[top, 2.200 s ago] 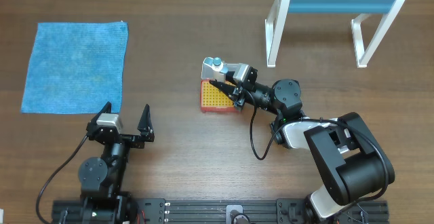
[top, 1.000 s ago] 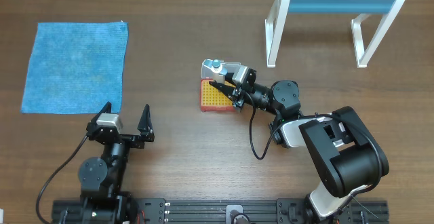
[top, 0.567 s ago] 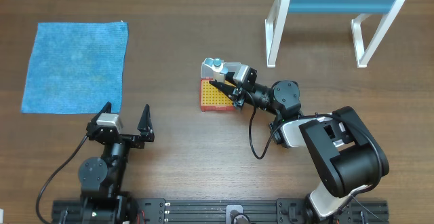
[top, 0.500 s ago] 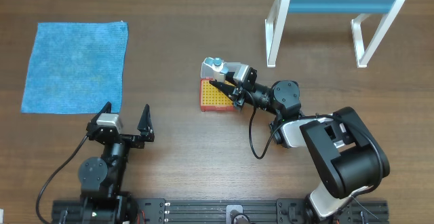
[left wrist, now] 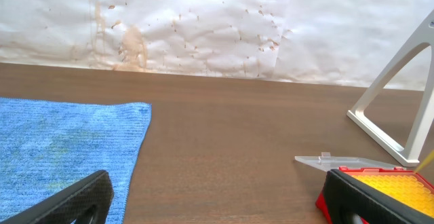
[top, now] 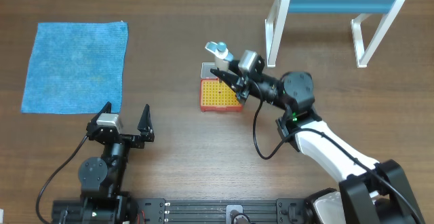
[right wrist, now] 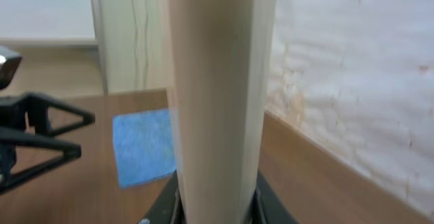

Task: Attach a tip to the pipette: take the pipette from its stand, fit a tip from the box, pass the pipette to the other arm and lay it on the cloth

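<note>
Pipette [top: 218, 51] sits upright, clamped in the right gripper [top: 230, 76], near the box [top: 217, 96]; left gripper [top: 125, 112] gapes wide beside the cloth [top: 74, 66].

A dark brown wooden table [top: 176, 34], its grain running left to right, spread across the whole scene. Along its far edge stood a white paper backdrop [left wrist: 203, 27], creased and crinkled, spotted with brown stains that were thickest toward the left. A black slotted rail [top: 169, 207] ran along the near edge.
</note>
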{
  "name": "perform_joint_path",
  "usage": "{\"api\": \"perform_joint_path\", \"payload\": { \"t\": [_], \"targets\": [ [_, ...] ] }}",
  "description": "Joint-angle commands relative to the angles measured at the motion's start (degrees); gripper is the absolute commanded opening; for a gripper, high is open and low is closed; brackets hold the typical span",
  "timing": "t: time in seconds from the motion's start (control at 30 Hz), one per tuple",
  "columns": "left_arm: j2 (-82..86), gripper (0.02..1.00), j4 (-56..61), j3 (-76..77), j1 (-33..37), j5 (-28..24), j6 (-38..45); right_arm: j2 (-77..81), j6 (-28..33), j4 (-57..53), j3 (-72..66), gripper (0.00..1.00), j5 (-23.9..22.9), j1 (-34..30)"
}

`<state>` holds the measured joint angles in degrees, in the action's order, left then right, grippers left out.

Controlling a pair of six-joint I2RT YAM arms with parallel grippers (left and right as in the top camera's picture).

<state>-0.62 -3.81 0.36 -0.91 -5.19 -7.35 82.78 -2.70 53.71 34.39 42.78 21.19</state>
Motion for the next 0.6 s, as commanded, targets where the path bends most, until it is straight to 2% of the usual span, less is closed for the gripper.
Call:
{"api": "perform_joint_path", "payload": {
  "t": [0.03, 0.17, 0.33, 0.5, 0.57, 0.6],
  "targets": [
    [0.4, 0.998, -0.3, 0.0, 0.2, -1.0, 0.7, -3.9, 1.1, -9.7, 9.4, 0.077, -0.2, 0.4],
    [0.4, 0.996, -0.3, 0.0, 0.2, -1.0, 0.7, -5.4, 1.4, -12.3, 11.5, 0.077, 0.8, 0.4],
    [0.4, 0.998, -0.3, 0.0, 0.2, -1.0, 0.7, -5.3, 1.9, -11.2, 11.5, 0.082, 7.3, 0.5],
    [0.4, 0.998, 2.4, 0.0, 0.2, -2.0, -0.2, -5.3, 1.2, -11.2, 11.5, 0.077, 7.5, 3.1],
    [0.4, 0.998, 4.8, 0.0, 0.2, -11.0, -8.0, -5.3, 1.0, -11.2, 11.5, 0.077, 7.9, 3.7],
    [0.4, 0.998, 4.4, 0.0, 0.2, -18.2, -11.9, -5.3, 1.0, -11.3, 11.5, 0.071, 9.6, 3.8]
  ]
}}
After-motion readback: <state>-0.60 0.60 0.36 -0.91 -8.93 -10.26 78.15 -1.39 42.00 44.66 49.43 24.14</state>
